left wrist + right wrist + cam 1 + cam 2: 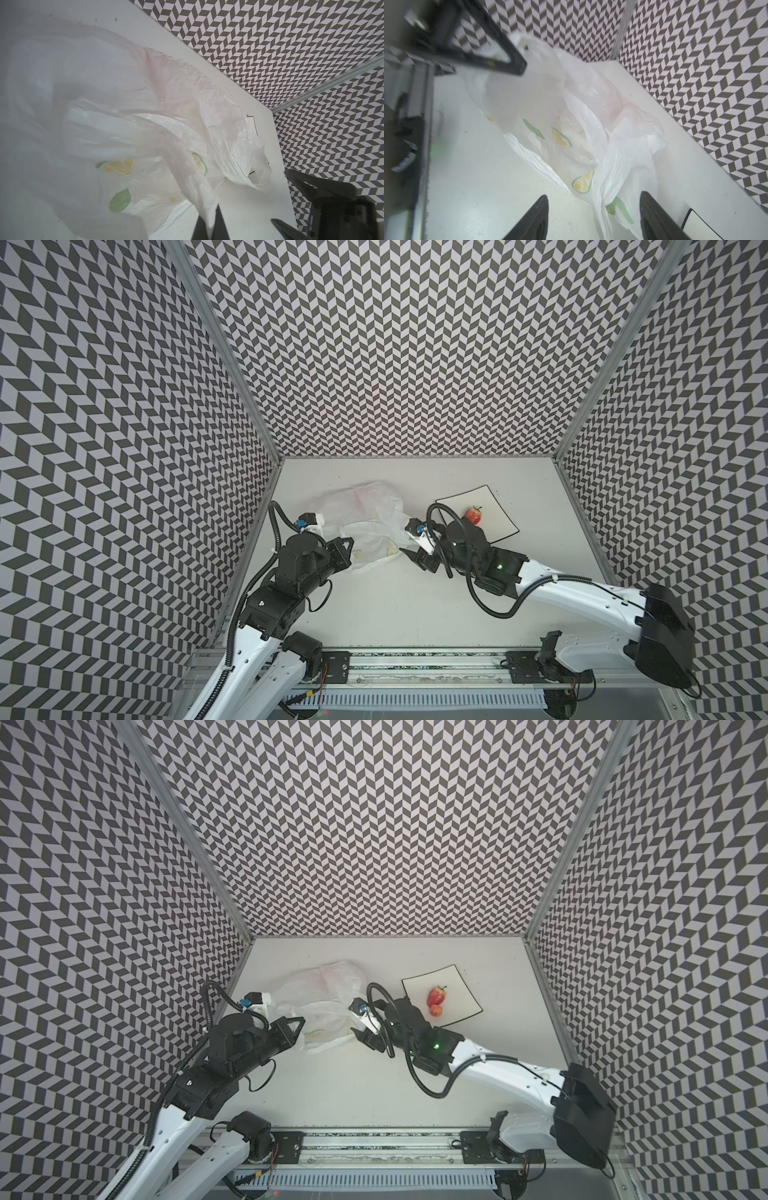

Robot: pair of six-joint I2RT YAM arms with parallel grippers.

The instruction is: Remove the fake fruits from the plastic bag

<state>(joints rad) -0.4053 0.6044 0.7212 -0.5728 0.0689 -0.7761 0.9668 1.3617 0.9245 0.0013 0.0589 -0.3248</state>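
The plastic bag (365, 518) (320, 994) lies crumpled on the left half of the table, translucent white with lemon and leaf prints (582, 184). My left gripper (347, 547) (211, 224) is shut on a twisted strip of the plastic bag (187, 166) at its near edge. My right gripper (411, 558) (593, 195) is open at the bag's right side, and a gathered fold of the bag (604, 199) lies between its fingers. Two fake fruits, a red-yellow one (436, 995) and a smaller red-orange one (436, 1010), lie on the plate. A faint pink tint (610, 97) shows through the bag; no fruit shape is plain there.
A square white plate (496, 506) (459, 986) with a black rim sits right of the bag, just behind my right arm. Patterned walls close in the table at the back and on both sides. The arm bases and a rail (415, 659) run along the front edge.
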